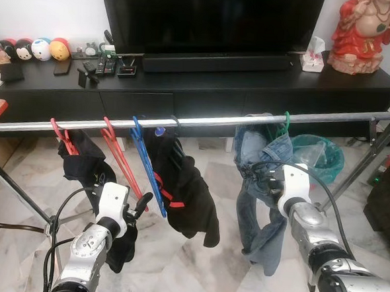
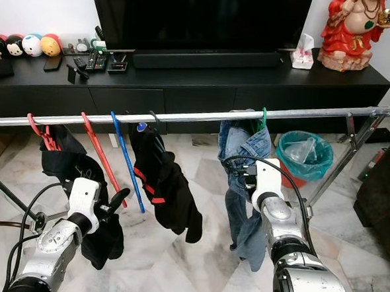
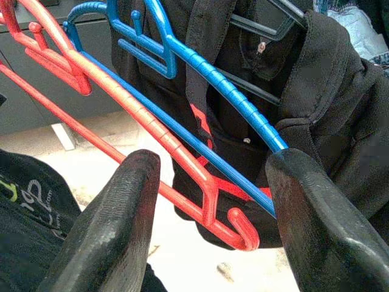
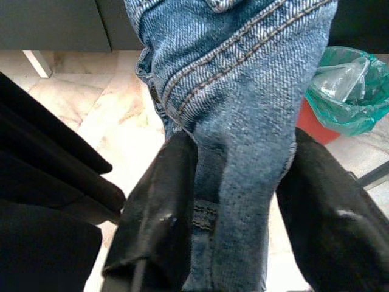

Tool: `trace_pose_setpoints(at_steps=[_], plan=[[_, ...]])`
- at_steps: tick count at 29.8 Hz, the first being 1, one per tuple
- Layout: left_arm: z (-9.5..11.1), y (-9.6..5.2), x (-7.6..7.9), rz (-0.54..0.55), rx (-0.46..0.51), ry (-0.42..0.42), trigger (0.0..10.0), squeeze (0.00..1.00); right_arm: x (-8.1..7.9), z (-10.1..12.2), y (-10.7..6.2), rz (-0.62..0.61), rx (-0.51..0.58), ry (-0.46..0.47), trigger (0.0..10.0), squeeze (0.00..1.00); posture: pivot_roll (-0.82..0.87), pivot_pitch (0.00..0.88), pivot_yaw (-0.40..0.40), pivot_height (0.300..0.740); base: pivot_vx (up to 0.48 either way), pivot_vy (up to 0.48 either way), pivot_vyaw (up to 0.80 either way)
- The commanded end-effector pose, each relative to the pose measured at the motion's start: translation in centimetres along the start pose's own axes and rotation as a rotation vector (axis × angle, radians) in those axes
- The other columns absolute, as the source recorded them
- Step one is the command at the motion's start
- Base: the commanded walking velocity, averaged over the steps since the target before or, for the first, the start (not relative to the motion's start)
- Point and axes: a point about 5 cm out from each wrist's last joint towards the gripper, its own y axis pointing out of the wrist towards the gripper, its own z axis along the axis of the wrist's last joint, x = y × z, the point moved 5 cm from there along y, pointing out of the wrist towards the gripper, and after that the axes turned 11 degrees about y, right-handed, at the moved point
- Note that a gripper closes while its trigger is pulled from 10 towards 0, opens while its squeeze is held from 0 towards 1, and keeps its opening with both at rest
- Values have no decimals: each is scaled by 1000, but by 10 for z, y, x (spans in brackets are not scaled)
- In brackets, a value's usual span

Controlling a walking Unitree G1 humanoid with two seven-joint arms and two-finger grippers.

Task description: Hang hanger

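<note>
- Reaching up on the robot's left, the left gripper [image 3: 209, 201] stands with its fingers spread; the lower corner of the red hanger [image 3: 182, 176] and the bar of the blue hanger [image 3: 237, 109] pass between them, and no finger seems to press on either.
- On the right, the right gripper [image 4: 237, 207] has its fingers apart on both sides of a leg of the jeans [image 4: 243, 109], which hang on a green hanger [image 1: 286, 122]; a firm pinch I cannot confirm.
- Both plastic hangers look light, thin and stiff, probably a little smooth, so I judge the ribbed bar near the corner is the best place to hold them.
- The jeans are soft and heavier; they would swing and pull a hanger down.
- All hooks sit on the metal rail [image 1: 203, 122], together with a black garment [image 1: 186, 185].
- Below is a glossy marble floor [image 1: 194, 265].
- Behind stand a black TV cabinet [image 1: 205, 87], a television [image 1: 209, 21], a red figurine [image 1: 364, 30] and a green bin [image 1: 320, 157].
</note>
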Motion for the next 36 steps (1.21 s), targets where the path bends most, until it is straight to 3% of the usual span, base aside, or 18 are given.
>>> trace_pose_setpoints(at_steps=[1, 20, 29, 36], plan=[[-3, -3, -3, -2, -11, 11, 10000, 0, -5, 6, 2, 8, 7, 4, 0, 0, 87, 9, 56, 740, 0, 0, 0], [-1, -1, 0, -19, -6, 9, 10000, 0, -8, 10, 2, 4, 51, -3, 0, 0, 89, 0, 52, 740, 0, 0, 0], [-2, 0, 2, -24, -6, 19, 10000, 0, -1, 28, 1, -63, 152, 22, 0, 0, 95, 0, 46, 740, 0, 0, 0], [-2, 0, 2, -25, -6, 21, 10000, 0, -5, 42, -1, -49, 250, 63, 0, 0, 93, 0, 43, 740, 0, 0, 0]])
